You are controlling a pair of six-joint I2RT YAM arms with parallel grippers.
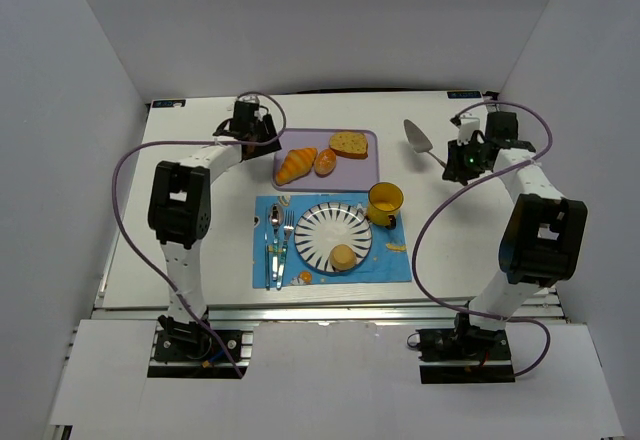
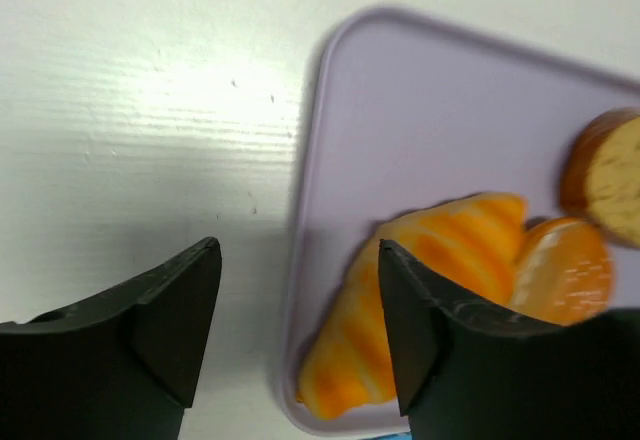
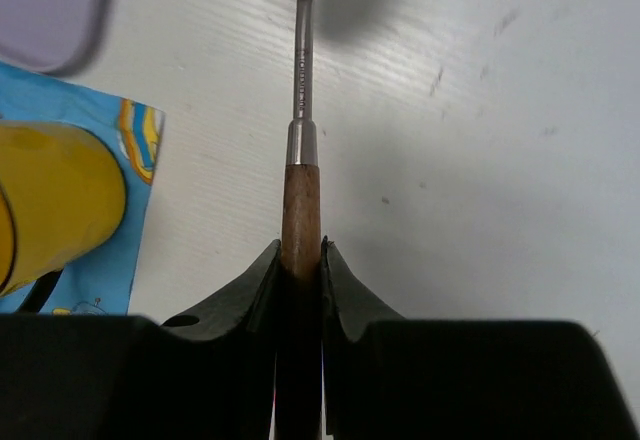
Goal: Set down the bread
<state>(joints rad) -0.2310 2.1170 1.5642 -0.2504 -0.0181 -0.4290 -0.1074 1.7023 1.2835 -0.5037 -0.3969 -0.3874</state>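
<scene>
- At the near right part of the striped plate [image 1: 318, 222]: the bun [image 1: 343, 256], small and round, light golden-tan with a paler top. It lies just inside the rim, free of both tools. Its outline is slightly smaller than the mouth of the yellow mug [image 1: 385, 202].
- Plate: white with dark radial stripes, set at the middle of a blue placemat [image 1: 395, 265]. The mug stands upright just beside the plate's far right edge, on the mat.
- Left of the plate, on the mat: a spoon [image 1: 274, 222] and a fork [image 1: 288, 228], lying side by side.
- Beyond the placemat: a lavender tray [image 1: 350, 174] carrying, from left to right, a croissant [image 1: 296, 165], a darker orange-brown oval roll [image 1: 325, 162] and a toast slice [image 1: 349, 144] with a brown crust.
- Left tool [image 2: 295, 260]: spread wide and holding nothing. In the wrist view one finger is over the bare white surface [image 2: 150, 80] and the other is over the croissant, with the tray's rim between them.
- Right tool [image 3: 300, 255]: closed tightly on the wooden handle of a cake server [image 3: 301, 190]. The metal shank and blade run away from the fingers above the surface. The server is right of the tray and well apart from the bun.
</scene>
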